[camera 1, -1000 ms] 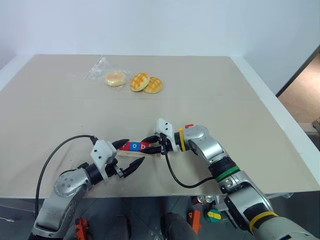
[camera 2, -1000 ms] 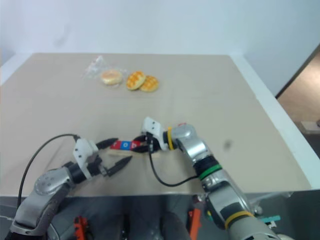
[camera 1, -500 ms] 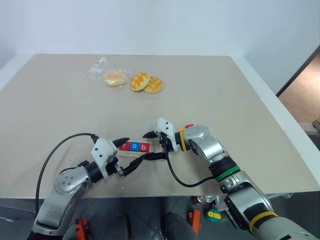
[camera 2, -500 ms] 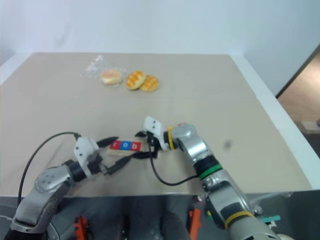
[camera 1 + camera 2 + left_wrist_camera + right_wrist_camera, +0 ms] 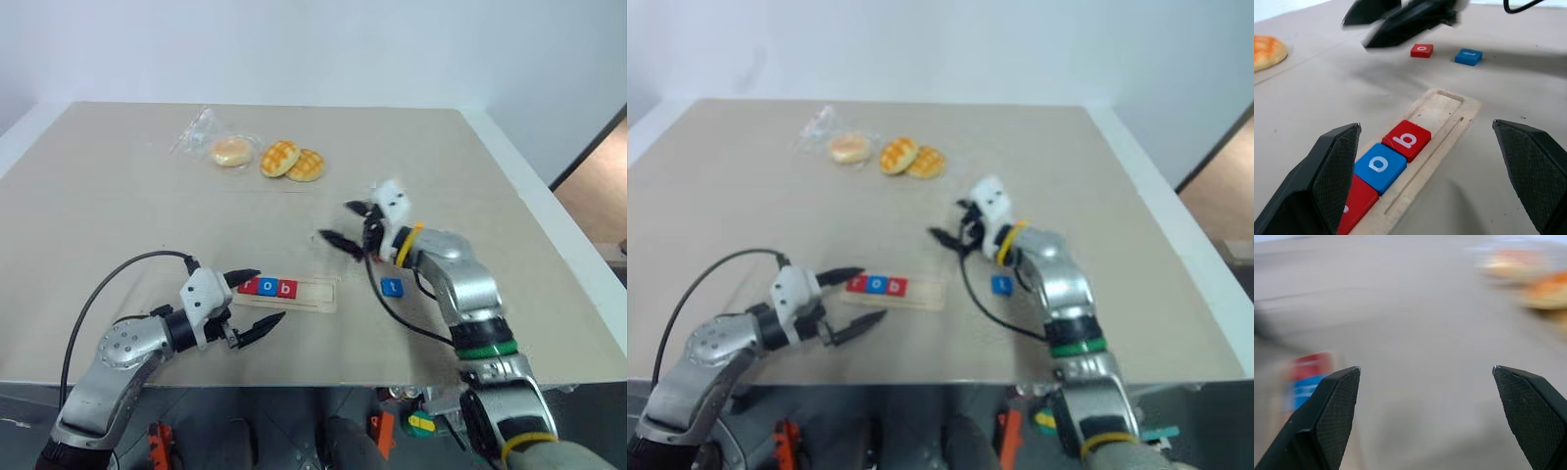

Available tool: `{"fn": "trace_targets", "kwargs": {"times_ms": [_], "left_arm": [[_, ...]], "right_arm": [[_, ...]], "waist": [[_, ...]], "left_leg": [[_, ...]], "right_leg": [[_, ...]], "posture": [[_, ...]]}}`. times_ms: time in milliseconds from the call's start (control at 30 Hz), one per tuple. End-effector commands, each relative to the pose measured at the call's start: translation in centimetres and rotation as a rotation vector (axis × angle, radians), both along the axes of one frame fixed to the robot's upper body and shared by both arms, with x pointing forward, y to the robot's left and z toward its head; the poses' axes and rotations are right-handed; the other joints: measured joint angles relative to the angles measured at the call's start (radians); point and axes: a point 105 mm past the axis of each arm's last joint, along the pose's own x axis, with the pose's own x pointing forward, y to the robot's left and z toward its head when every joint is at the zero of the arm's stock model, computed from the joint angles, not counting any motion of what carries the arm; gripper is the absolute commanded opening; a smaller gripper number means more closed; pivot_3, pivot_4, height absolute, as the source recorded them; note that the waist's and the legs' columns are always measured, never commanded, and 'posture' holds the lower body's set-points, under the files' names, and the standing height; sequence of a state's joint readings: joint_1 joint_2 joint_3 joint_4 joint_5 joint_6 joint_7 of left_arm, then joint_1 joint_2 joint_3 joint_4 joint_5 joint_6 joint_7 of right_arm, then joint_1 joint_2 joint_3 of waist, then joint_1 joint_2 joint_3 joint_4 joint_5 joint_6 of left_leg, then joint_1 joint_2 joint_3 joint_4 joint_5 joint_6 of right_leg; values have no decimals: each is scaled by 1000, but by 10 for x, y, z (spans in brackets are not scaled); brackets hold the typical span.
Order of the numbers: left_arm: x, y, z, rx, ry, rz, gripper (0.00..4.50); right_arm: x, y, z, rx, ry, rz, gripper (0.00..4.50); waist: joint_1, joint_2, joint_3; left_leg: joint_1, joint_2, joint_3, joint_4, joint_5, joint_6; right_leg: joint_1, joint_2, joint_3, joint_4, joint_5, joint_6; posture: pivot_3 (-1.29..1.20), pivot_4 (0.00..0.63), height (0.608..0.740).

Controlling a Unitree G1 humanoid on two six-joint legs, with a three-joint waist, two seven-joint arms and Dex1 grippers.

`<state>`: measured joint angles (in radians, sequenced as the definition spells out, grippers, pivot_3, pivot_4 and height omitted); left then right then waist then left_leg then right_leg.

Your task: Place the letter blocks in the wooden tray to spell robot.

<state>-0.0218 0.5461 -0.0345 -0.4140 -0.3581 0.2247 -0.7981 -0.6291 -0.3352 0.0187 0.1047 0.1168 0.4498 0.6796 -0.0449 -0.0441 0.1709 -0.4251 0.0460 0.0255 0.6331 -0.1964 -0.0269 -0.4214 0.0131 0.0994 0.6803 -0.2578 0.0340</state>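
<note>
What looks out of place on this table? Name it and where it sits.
Three golden buns lie at the table's far side, one in a clear wrapper; they have no part in a spelling job. The wooden tray holds r, o, b, and its right end is bare. Two tiles lie loose: a blue one and a red o.

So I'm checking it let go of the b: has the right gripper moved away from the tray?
Yes. The right gripper, open, has lifted off the wooden tray toward the loose tiles.

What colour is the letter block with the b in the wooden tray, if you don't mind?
Red, with a white b; the left wrist view shows it best.
</note>
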Motion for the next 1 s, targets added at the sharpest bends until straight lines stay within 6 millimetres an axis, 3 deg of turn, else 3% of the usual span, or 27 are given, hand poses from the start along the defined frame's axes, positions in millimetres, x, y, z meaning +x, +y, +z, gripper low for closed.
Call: {"fn": "trace_targets", "kwargs": {"times_ms": [33,167,467,500,567,767,867,1000], "left_arm": [[0,-6,13,-6,-67,-17,4500],[0,-12,13,-23,-64,-20,4500],[-4,-24,16,-40,-56,-64,4500],[-4,-25,17,-42,-57,-66,4500],[-4,-27,18,-44,-58,-69,4500],[-3,-29,16,-44,-55,-69,4500],[-4,-29,15,-39,-51,-76,4500],[-5,-30,13,-24,-47,-87,4500]], "right_arm": [[-4,-18,6,-32,-98,-242,4477],[2,-34,-6,26,-53,-442,4477],[5,-36,-42,54,115,-533,4477],[4,-36,-46,54,128,-542,3942],[1,-35,-54,36,152,-553,3410],[-15,-33,-66,20,202,-567,1255],[-22,-35,-61,32,192,-574,1238],[-44,-39,-37,52,140,-570,1238]], "waist": [[-2,0,0],[-16,0,0],[-16,0,0],[-16,0,0],[-16,0,0],[-16,0,-1],[-16,0,-1],[-15,0,-1]], "left_leg": [[-1,-1,1,0,0,0],[0,1,2,0,0,-1],[0,1,2,0,2,-1],[0,1,2,0,2,-1],[0,1,2,0,2,-1],[0,1,1,0,2,-1],[1,1,1,1,2,-1],[1,1,1,1,2,-1]], "right_leg": [[0,0,1,0,0,0],[-3,1,2,0,1,1],[-2,3,3,1,2,2],[-2,3,3,1,2,2],[-2,3,3,1,2,2],[-1,3,2,1,1,3],[0,3,2,1,1,3],[0,2,2,1,1,3]], "posture": [[0,150,740],[0,150,740],[0,150,740],[0,150,740],[0,150,740],[0,150,740],[0,150,740],[0,150,740]]}}
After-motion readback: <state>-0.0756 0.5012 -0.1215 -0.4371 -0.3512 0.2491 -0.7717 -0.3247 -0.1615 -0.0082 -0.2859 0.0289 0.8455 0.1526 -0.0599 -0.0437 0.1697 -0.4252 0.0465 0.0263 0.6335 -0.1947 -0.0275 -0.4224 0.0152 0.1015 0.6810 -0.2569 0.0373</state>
